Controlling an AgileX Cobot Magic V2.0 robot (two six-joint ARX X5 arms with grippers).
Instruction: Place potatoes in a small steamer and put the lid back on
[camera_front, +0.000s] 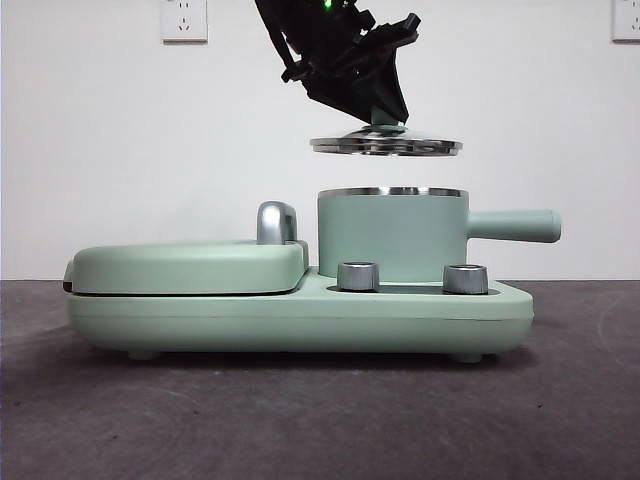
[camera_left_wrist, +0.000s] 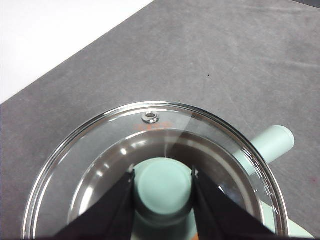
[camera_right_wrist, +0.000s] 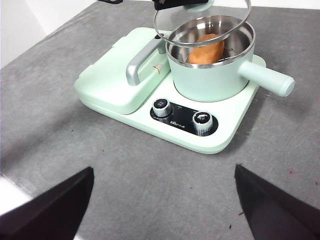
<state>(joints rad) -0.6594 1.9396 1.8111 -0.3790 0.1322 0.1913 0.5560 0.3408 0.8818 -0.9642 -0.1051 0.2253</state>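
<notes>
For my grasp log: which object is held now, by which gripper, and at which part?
The left gripper holds the round clear-glass lid by its small mint-green knob, above the mint-green steamer pot. The right gripper is open and holds nothing.

Small white print on the black control panel between the knobs is too tiny to read.

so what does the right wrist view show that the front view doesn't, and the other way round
Only the right wrist view shows the potato inside the steamer and the right gripper, open and idle. Only the front view shows the clear gap between lid and steamer rim. Both show the left gripper holding the lid above the pot.
</notes>
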